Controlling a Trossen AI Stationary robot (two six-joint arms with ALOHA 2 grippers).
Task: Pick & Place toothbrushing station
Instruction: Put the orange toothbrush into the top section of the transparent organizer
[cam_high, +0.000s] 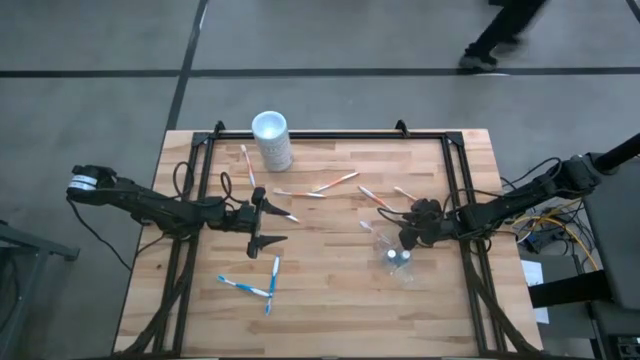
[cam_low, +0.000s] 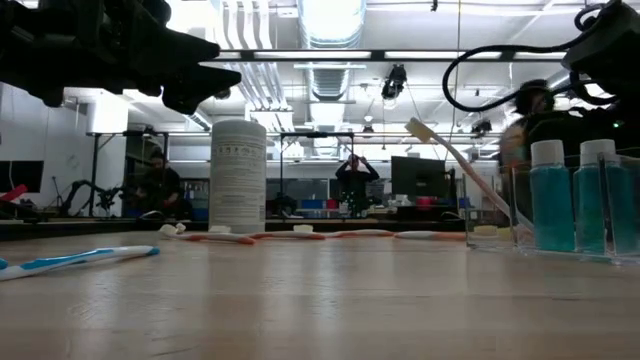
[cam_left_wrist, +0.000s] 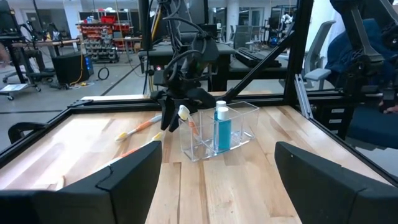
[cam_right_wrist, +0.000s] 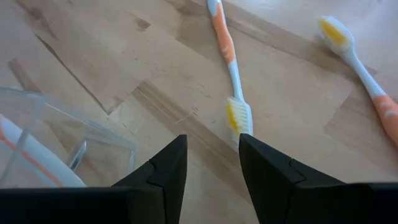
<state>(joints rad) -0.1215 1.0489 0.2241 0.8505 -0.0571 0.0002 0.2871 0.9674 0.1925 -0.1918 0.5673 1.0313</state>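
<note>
- The clear holder (cam_left_wrist: 219, 132) stands on the bench (cam_high: 330, 300), on its right half, and contains two blue bottles (cam_low: 552, 195) with white caps.
- One orange-and-white toothbrush (cam_low: 455, 155) leans in that holder, head up.
- The right gripper (cam_high: 408, 238) hangs beside the holder, its fingers (cam_right_wrist: 163, 171) parted a little and grasping nothing (the wrist view shows bare wood between them).
- Another orange toothbrush (cam_right_wrist: 229, 59) lies flat on the wood ahead of those fingers.
- The left gripper (cam_high: 268, 222) hovers over the bench's left half, spread wide and empty.
- Blue-and-white toothbrushes (cam_high: 258, 285) lie near the front left.
- An opaque white cup (cam_high: 271, 140) stands at the back edge.
</note>
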